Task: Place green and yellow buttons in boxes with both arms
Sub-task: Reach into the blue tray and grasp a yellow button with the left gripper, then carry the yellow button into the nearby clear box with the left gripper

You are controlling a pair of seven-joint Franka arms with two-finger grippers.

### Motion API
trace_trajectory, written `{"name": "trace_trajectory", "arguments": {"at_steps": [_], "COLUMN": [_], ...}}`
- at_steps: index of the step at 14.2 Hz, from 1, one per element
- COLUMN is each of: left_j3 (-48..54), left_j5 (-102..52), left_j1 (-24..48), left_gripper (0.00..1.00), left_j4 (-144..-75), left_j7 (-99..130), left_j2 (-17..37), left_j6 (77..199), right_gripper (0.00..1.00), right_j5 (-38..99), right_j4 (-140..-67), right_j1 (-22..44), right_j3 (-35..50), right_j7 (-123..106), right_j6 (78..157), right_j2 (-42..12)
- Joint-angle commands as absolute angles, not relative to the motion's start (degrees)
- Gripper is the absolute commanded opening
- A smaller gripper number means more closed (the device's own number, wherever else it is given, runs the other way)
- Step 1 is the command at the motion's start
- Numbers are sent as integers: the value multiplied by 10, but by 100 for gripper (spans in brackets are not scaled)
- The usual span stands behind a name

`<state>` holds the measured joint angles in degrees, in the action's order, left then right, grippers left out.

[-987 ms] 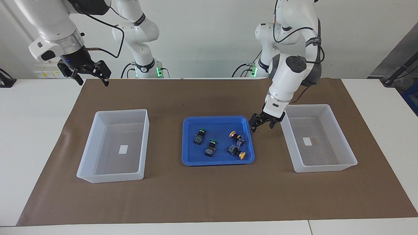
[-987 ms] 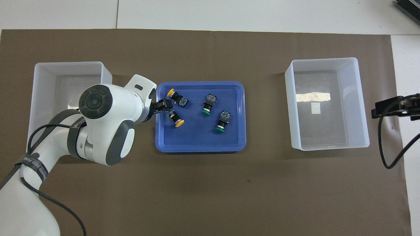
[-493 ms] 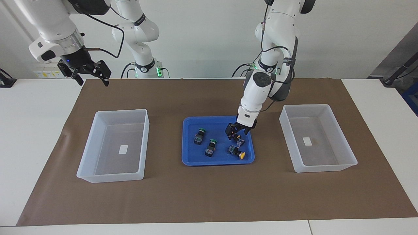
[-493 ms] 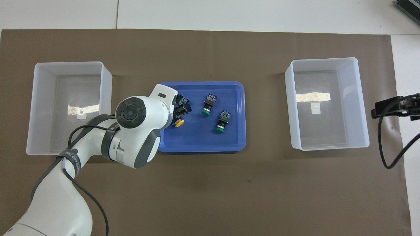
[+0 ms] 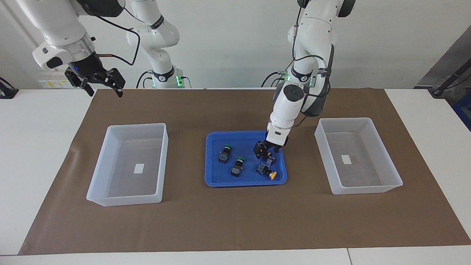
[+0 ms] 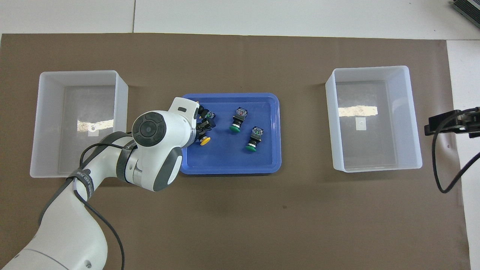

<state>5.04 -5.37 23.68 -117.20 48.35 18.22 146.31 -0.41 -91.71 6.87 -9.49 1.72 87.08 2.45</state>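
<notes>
My left gripper [image 5: 265,149] is down in the blue tray [image 5: 213,176], midway along the tray's side at my left arm's end of the table, its fingers straddling one yellow button [image 5: 270,159] whose cap shows beside my fingers; I cannot tell whether the fingertips already press on it or stand just clear. The second yellow button [image 5: 267,172] lies just beside it, closer to the tray's edge away from me, cap pointing outward. The two green buttons [image 5: 225,152] lie toward the tray's other end, the second green one [image 5: 237,166] a little nearer the tray's middle, both on their sides and well apart from my fingers. The tray sits in the middle of the brown mat [image 5: 235,224], between the two boxes: one box [image 5: 358,156] near the mat's edge at my left arm's end, the other box [image 5: 128,163] toward my right arm's end, each holding only a small white label. My right gripper [image 5: 99,85] waits with its fingers spread wide and holding nothing, raised over the middle of the mat's edge at my right arm's end.
</notes>
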Motion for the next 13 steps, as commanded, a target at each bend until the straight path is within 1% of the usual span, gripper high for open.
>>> {"name": "trace_trajectory", "arguments": {"at_steps": [1,2,3,5,6,10,12,13], "left_j3": [47,47,47,46,46,46,46,46], "left_j5": [-59,-59,-59,-58,-58,-52,-51,-49], "left_j1": [238,238,238,236,236,186,150,127], "left_gripper": [27,7,0,0,0,0,0,0], "left_j4": [-1183,-1180,-1179,-1171,-1154,-1044,-993,-965], "left_j7": [495,495,495,495,495,488,482,459], "left_j2": [179,179,179,179,179,170,160,156], "left_j6": [1477,1473,1470,1458,1437,1274,1195,1154], "right_gripper": [100,100,100,100,100,100,100,100], "right_j5": [-15,-15,-15,-15,-15,-10,-9,-9], "right_j4": [-933,-933,-933,-934,-934,-932,-932,-934], "right_j1": [67,67,67,67,67,68,88,110], "right_j3": [-90,-90,-90,-90,-90,-86,-74,-74], "right_j7": [21,21,21,22,21,24,61,98], "right_j6": [873,873,873,873,873,875,900,910], "right_j2": [37,37,38,38,38,37,35,33]}}
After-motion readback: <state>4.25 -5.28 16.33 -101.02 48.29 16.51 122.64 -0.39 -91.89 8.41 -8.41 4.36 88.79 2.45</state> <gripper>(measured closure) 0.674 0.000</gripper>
